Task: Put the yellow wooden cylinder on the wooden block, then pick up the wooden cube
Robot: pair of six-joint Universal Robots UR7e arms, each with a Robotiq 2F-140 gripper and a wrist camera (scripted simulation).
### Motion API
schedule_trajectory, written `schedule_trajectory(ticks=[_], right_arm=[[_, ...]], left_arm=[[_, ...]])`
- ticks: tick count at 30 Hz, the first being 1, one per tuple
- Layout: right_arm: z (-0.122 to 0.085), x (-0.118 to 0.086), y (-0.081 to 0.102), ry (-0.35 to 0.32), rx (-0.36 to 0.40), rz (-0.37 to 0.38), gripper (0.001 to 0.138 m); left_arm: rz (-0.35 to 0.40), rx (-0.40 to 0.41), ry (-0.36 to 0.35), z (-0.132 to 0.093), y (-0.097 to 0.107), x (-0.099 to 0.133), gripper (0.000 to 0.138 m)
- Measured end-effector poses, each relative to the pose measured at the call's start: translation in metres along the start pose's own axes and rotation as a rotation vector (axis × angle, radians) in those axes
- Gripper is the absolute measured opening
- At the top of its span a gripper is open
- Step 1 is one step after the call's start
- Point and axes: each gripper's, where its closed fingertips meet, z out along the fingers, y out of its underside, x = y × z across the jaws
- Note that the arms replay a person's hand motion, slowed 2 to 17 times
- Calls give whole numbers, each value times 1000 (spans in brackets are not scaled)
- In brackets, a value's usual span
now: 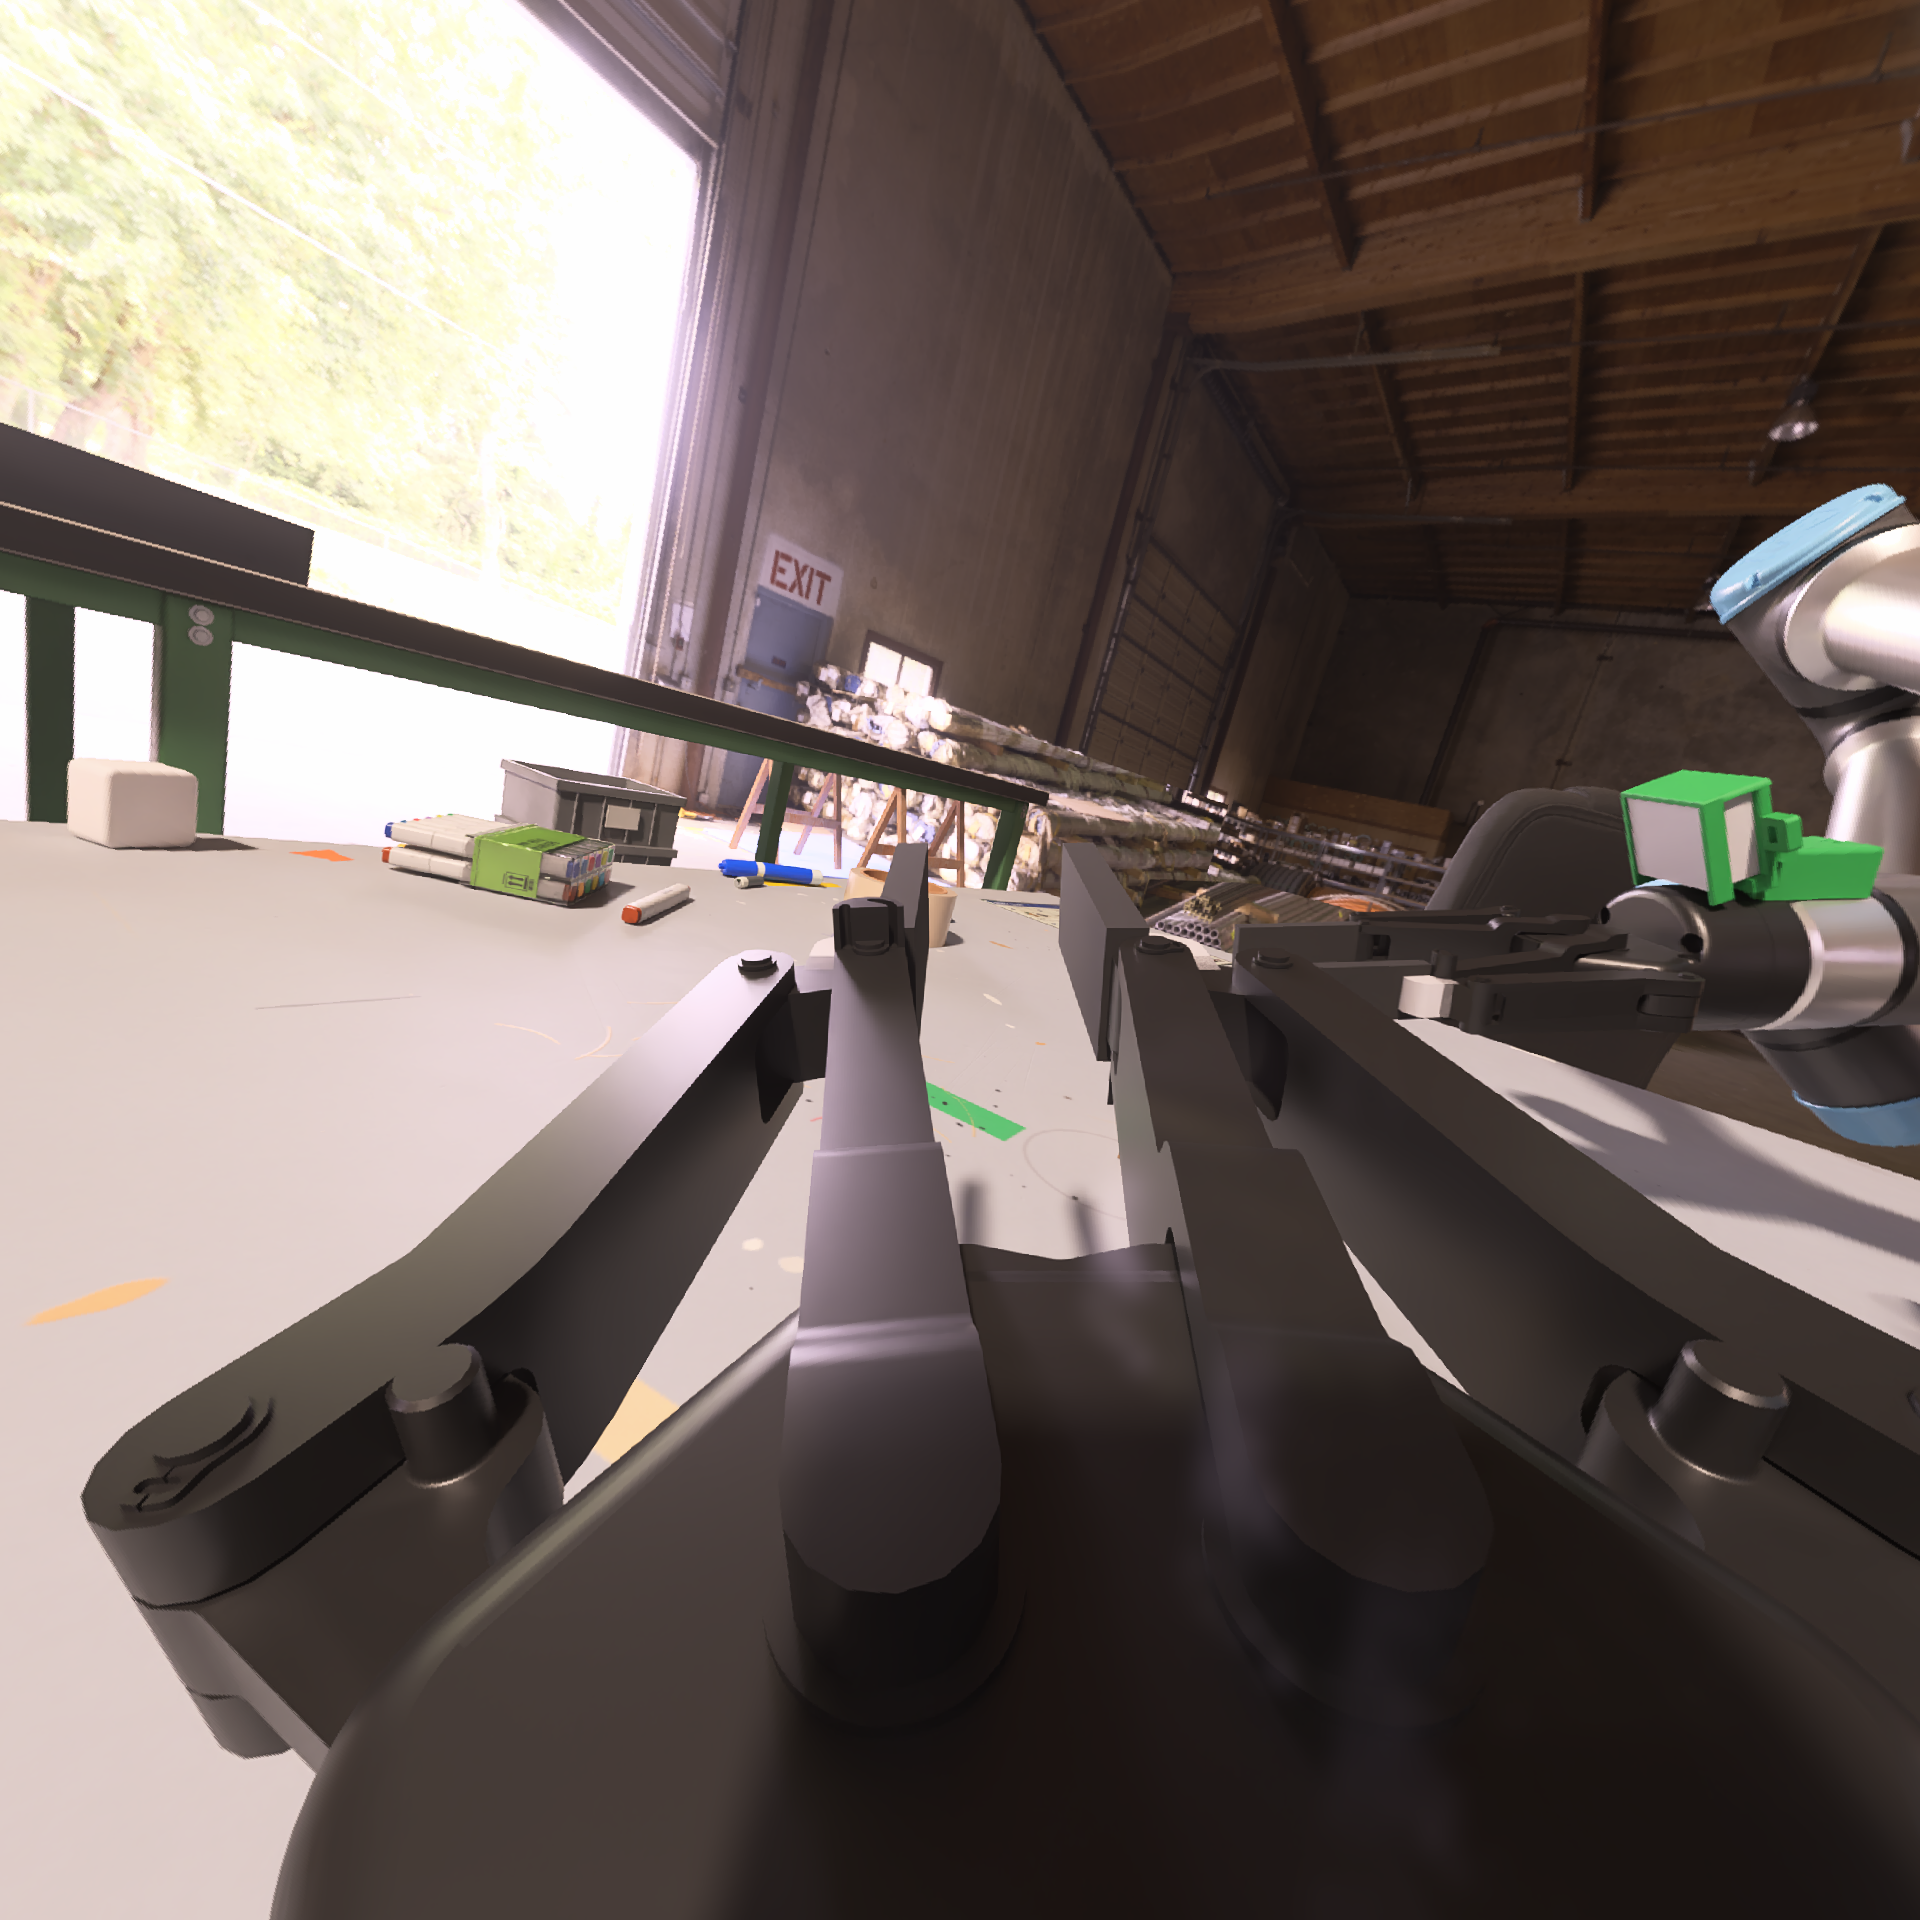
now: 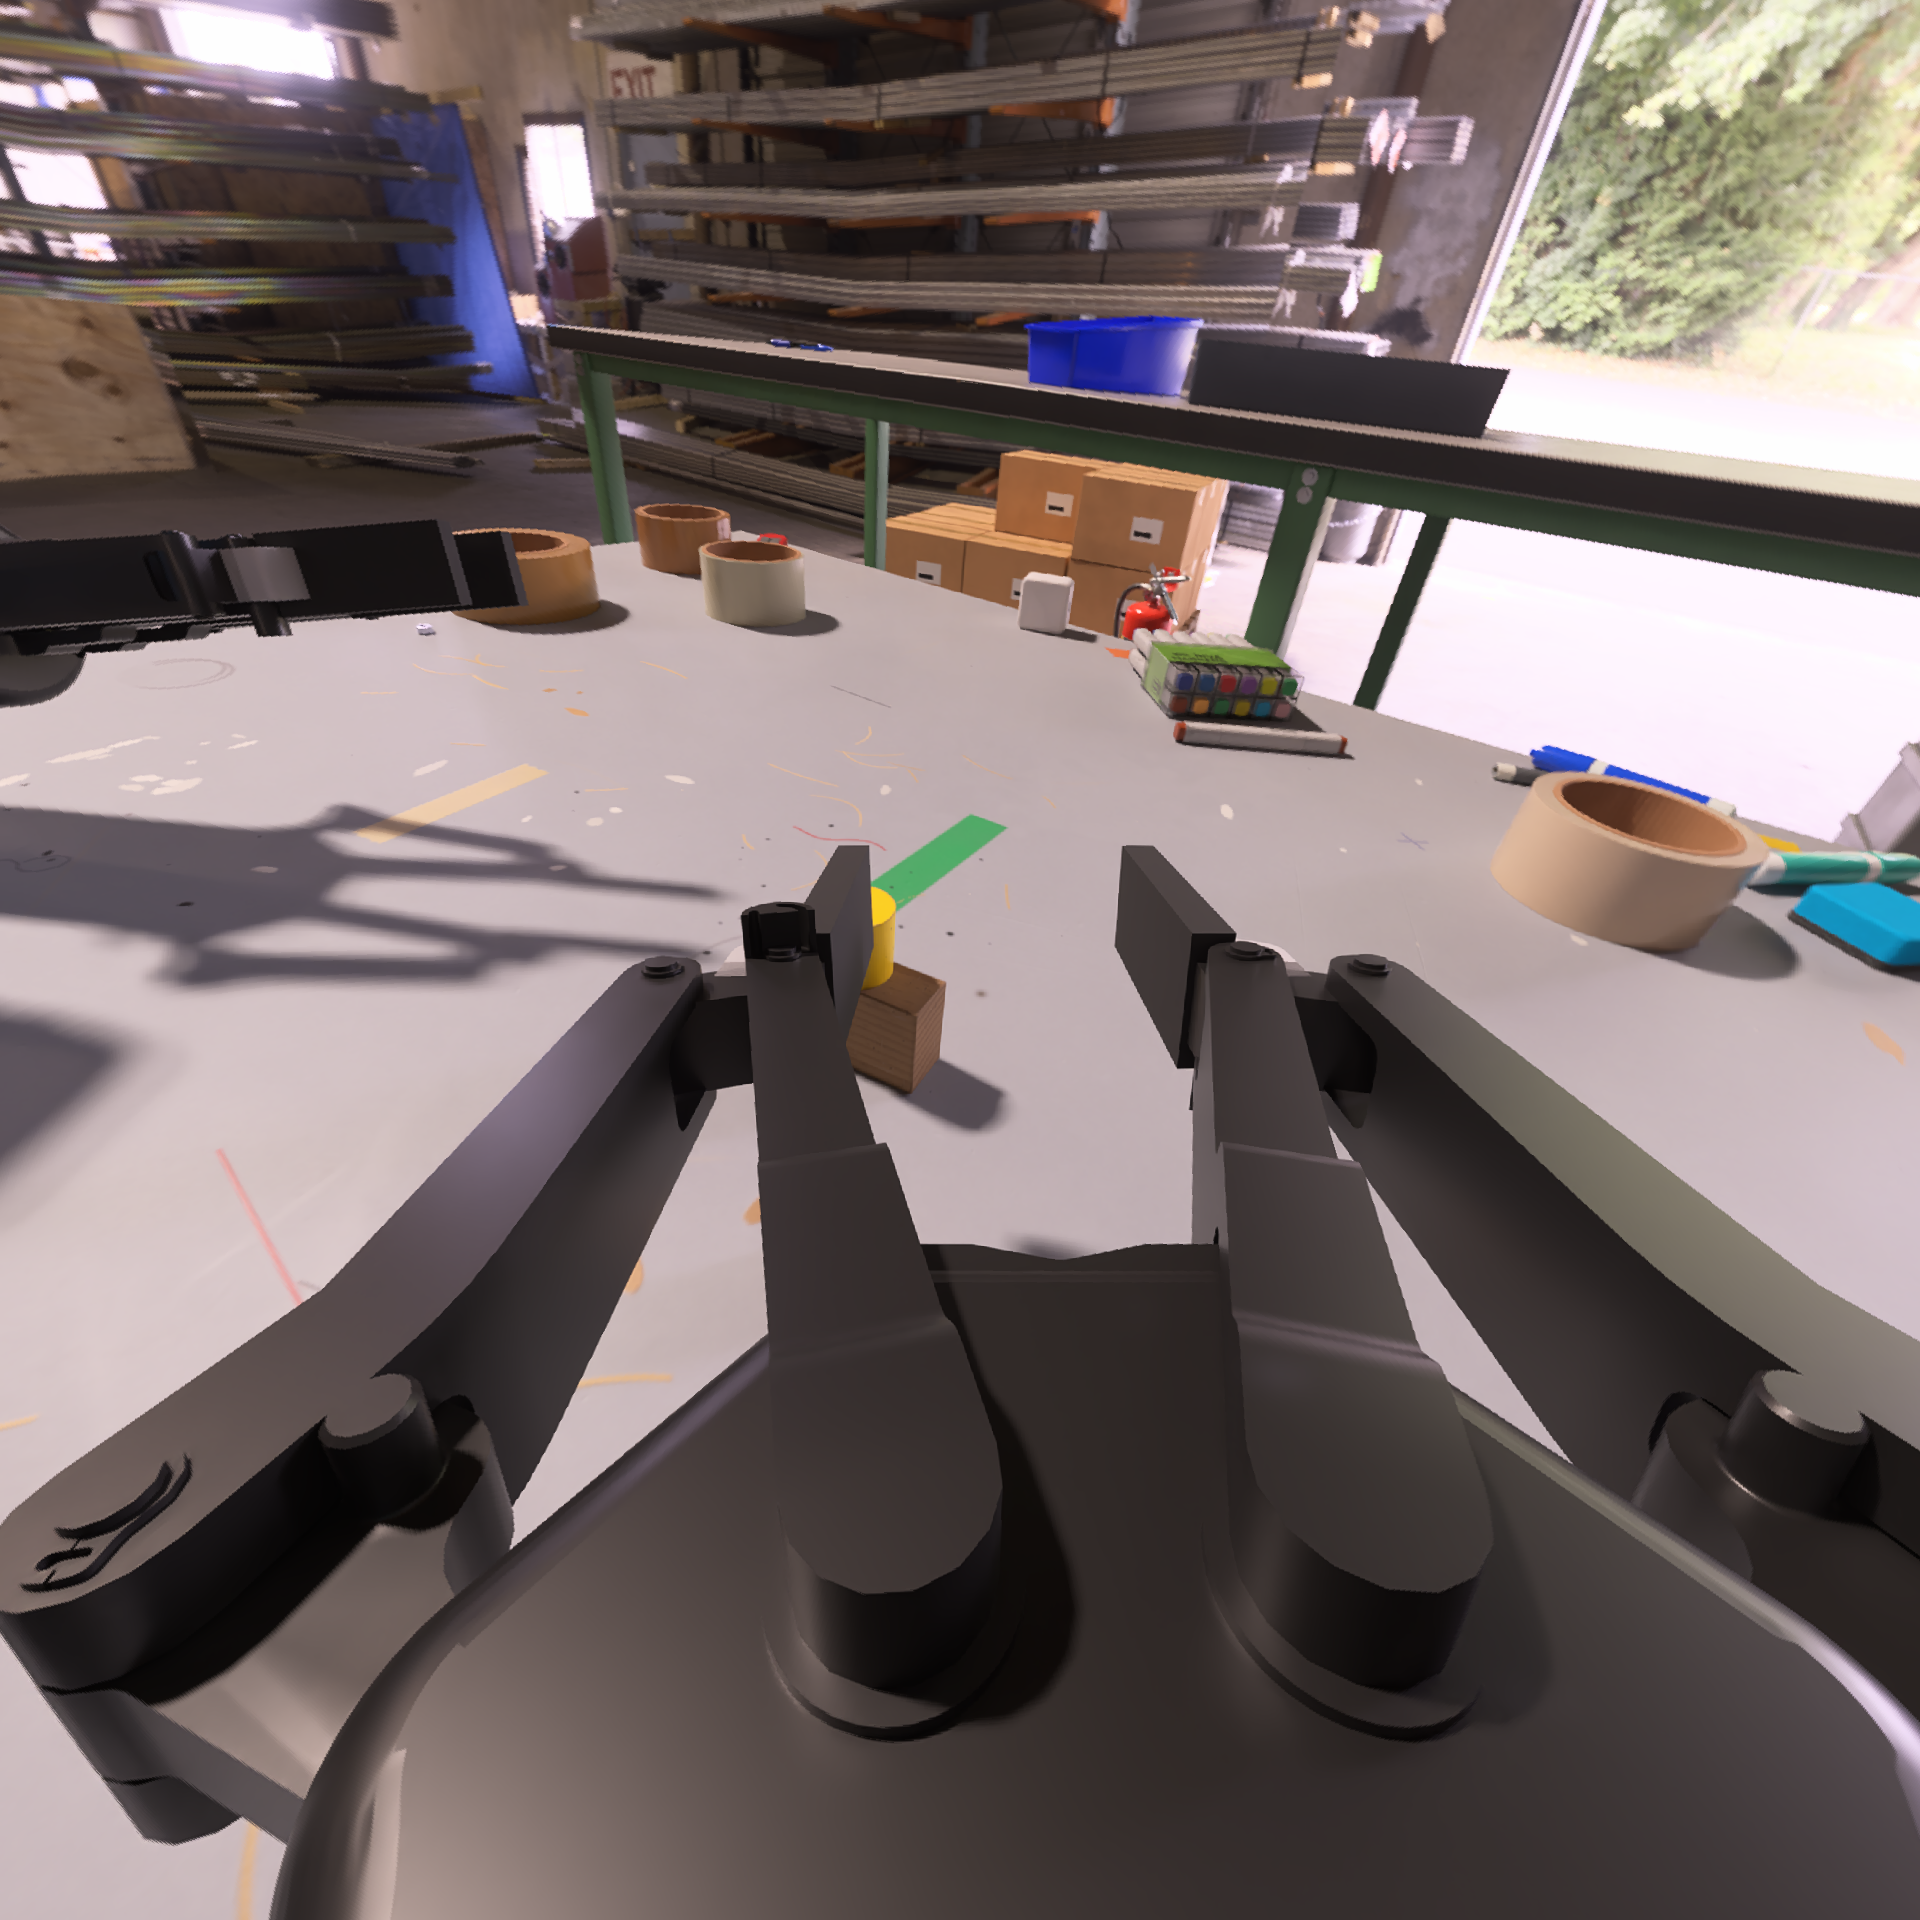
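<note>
One step looks done: the small yellow wooden cylinder [image 2: 881,940] stands on the brown wooden block [image 2: 902,1027] on the grey surface [image 2: 520,1039]. Both end effectors, right [image 2: 992,940] and left [image 1: 992,914], gape empty. No wooden cube shows; locate it before descending.

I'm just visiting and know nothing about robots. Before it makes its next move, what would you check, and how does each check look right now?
1. Yellow cylinder standing on the wooden block: ok, upright on top.
2. Right gripper let go: ok, jaws apart, nothing between them.
3. Right gripper clear of the stack: cannot tell, one finger overlaps the cylinder in the view.
4. Left gripper free: ok, open and empty.
5. Wooden cube located: not ok, not identifiable in either view.
6. Table around the block free of clutter: ok.
</note>
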Motion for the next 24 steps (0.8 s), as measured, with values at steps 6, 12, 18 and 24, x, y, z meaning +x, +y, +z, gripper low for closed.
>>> schedule_trajectory(ticks=[6,12,18,24], right_arm=[[-12,-7,7,25,-47,47,62],[-18,-17,18,12,-128,90,62],[-19,-25,26,14,-200,78,68],[-21,-29,40,35,-298,52,74]], left_arm=[[-1,-2,-1,0,0,0,34],[1,-2,-3,0,0,0,34],[3,-2,-5,0,0,0,34],[5,2,-8,0,0,0,34]])
